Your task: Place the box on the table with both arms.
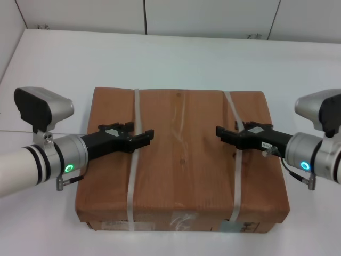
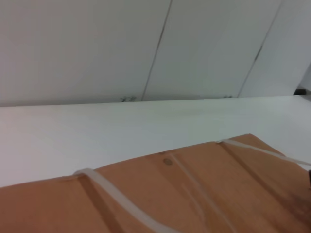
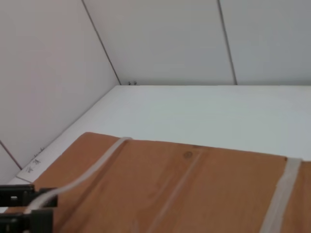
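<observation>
The box (image 1: 181,154) is a large flat brown cardboard box lying on the white table (image 1: 160,58), with its near side at the bottom of the head view. Two whitish straps cross its top, a left strap (image 1: 132,186) and a right strap (image 1: 236,181). My left gripper (image 1: 145,135) reaches in from the left, low over the left strap, with its fingers slightly apart. The right wrist view shows the left gripper (image 3: 29,208) with the strap between its fingers. My right gripper (image 1: 222,133) reaches in from the right over the right strap, also slightly open. The box top fills the lower left wrist view (image 2: 194,194).
White wall panels (image 1: 213,16) stand along the table's far edge, and another wall (image 1: 8,37) runs along its left. Bare tabletop lies beyond and beside the box. Tape and labels (image 1: 234,226) show on the box's near side.
</observation>
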Controlling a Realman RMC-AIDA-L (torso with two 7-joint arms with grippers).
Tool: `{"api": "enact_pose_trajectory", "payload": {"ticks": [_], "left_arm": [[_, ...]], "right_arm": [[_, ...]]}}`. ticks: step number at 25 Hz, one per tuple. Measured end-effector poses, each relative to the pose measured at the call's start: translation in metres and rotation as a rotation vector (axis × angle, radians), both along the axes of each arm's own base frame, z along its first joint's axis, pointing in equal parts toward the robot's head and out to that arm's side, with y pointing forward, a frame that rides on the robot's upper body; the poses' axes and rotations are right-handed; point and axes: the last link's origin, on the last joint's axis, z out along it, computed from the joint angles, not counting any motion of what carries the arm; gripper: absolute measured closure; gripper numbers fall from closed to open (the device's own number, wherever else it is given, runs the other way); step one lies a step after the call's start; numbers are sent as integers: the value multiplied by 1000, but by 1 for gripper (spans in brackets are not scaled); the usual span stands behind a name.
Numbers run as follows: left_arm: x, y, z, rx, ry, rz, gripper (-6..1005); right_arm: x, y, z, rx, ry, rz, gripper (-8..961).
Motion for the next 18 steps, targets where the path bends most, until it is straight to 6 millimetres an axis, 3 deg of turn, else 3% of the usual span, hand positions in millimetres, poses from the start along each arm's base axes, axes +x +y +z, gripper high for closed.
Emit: {"api": "enact_pose_trajectory", "payload": {"ticks": [6,11,18], "left_arm": [[0,0,3,7,-13,-3,359],[2,-4,10,28,-69,-30,197],[7,-13,31,104,-166,-139,196]], "right_arm": [[15,-4,11,30,20,-43,171],[24,-9,23,58,60,-52,154],[31,-17,50,124,125,14,140]]}}
